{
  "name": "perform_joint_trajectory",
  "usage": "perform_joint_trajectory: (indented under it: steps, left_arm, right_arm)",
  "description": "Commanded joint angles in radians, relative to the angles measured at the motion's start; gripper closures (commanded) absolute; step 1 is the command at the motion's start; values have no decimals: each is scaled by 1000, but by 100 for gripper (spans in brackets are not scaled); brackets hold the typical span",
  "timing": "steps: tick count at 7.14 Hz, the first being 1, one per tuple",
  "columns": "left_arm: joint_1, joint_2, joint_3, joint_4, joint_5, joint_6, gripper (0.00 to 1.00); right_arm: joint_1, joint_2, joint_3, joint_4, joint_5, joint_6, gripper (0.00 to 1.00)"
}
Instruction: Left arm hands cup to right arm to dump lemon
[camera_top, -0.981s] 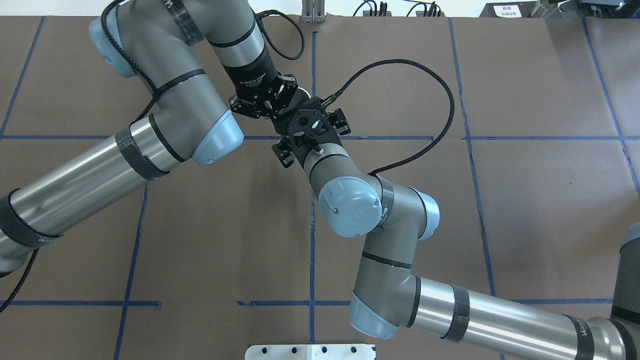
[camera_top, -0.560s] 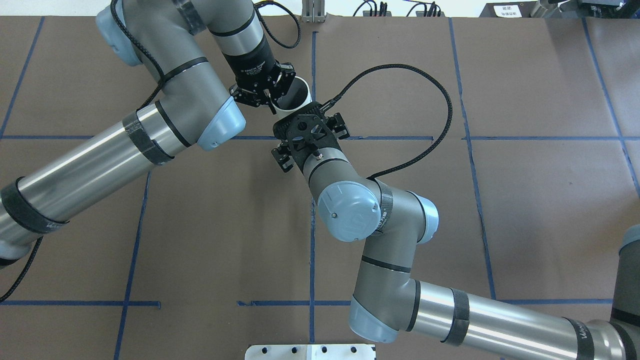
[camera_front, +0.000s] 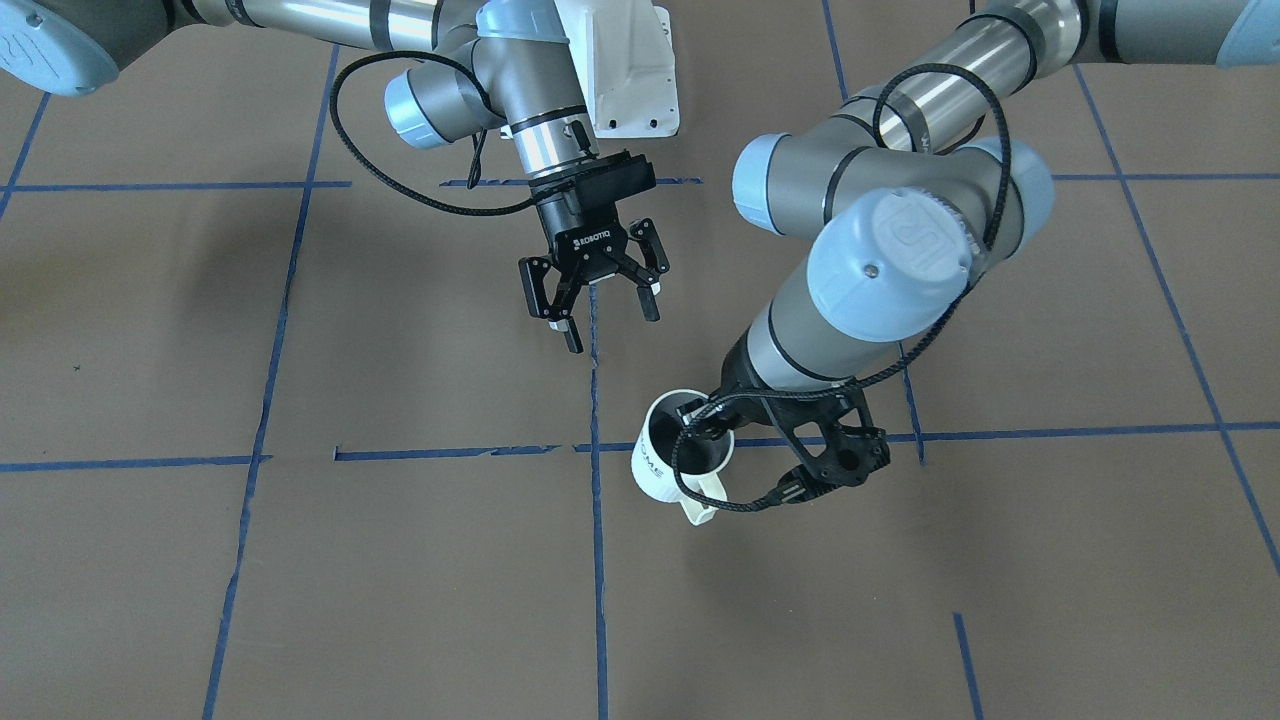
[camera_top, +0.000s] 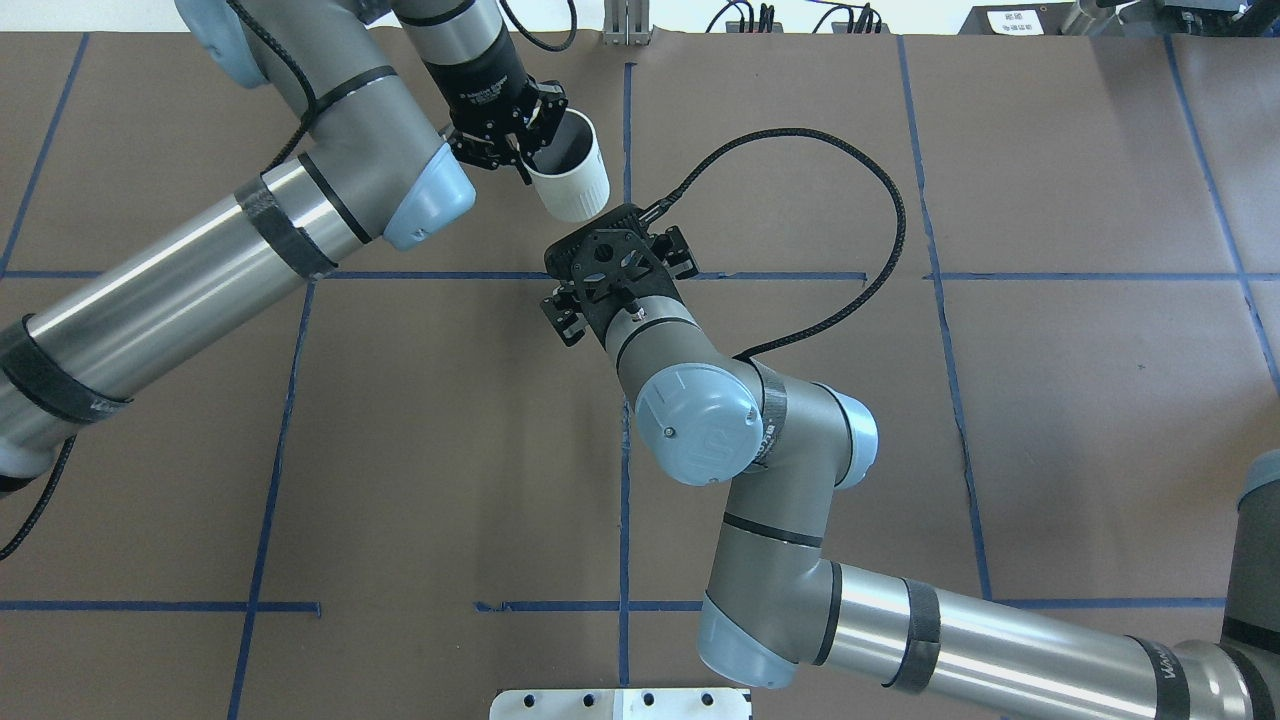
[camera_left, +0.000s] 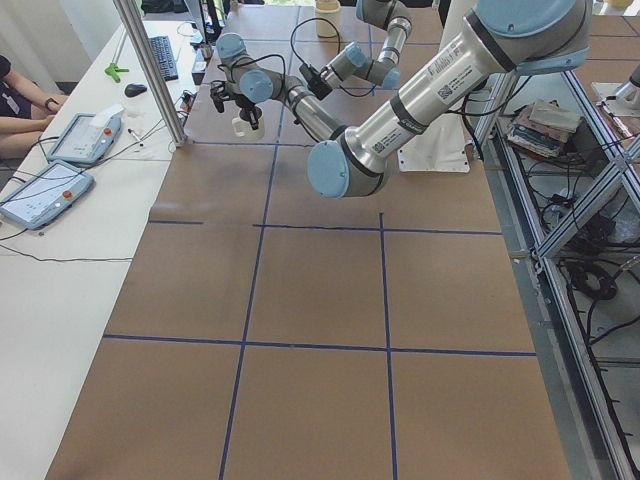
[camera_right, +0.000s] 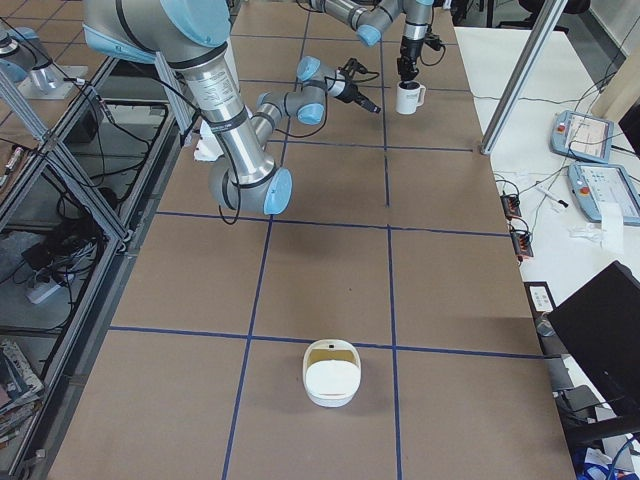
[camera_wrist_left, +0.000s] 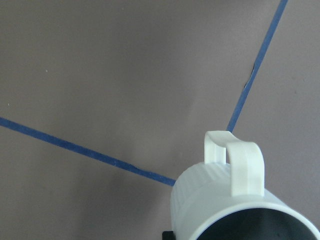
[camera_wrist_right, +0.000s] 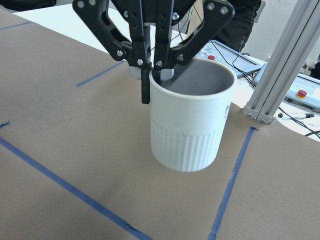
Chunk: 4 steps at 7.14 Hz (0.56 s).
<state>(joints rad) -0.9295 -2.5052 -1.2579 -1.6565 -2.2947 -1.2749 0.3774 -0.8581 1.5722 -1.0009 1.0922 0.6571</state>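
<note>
The white ribbed cup (camera_front: 668, 462) has black lettering and a squarish handle and hangs tilted, well above the brown table. My left gripper (camera_front: 703, 420) is shut on its rim, one finger inside and one outside, as the right wrist view shows (camera_wrist_right: 152, 75). The cup also shows in the overhead view (camera_top: 570, 178), the right wrist view (camera_wrist_right: 192, 125) and the left wrist view (camera_wrist_left: 235, 200). My right gripper (camera_front: 606, 322) is open and empty, a short way from the cup and pointing towards it. No lemon shows; the cup's inside looks dark.
A white bowl-like container (camera_right: 330, 372) sits on the table at the end on the robot's right. The white robot base plate (camera_top: 620, 703) lies at the near edge. A metal post (camera_wrist_right: 285, 65) and teach pendants (camera_left: 45, 190) stand beyond the far edge.
My left arm has carried the cup away from my right gripper, towards the table's far side. The cup, first hidden between the two grippers, now shows in full. The right arm has barely moved.
</note>
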Motion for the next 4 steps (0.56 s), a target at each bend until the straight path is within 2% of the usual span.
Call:
perform_joint_trajectory:
  steps: [1, 2, 4]
  left_arm:
    - [-87, 131, -65, 7, -12, 159, 100]
    - [-109, 238, -155, 29, -18, 260, 100]
    - [-182, 395, -286, 61, -14, 468, 100]
  right_arm:
    - [87, -2, 9, -39, 174, 27, 2]
    - [169, -2, 11, -138, 324, 33, 1]
    - [303, -33, 9, -244, 531, 38, 1]
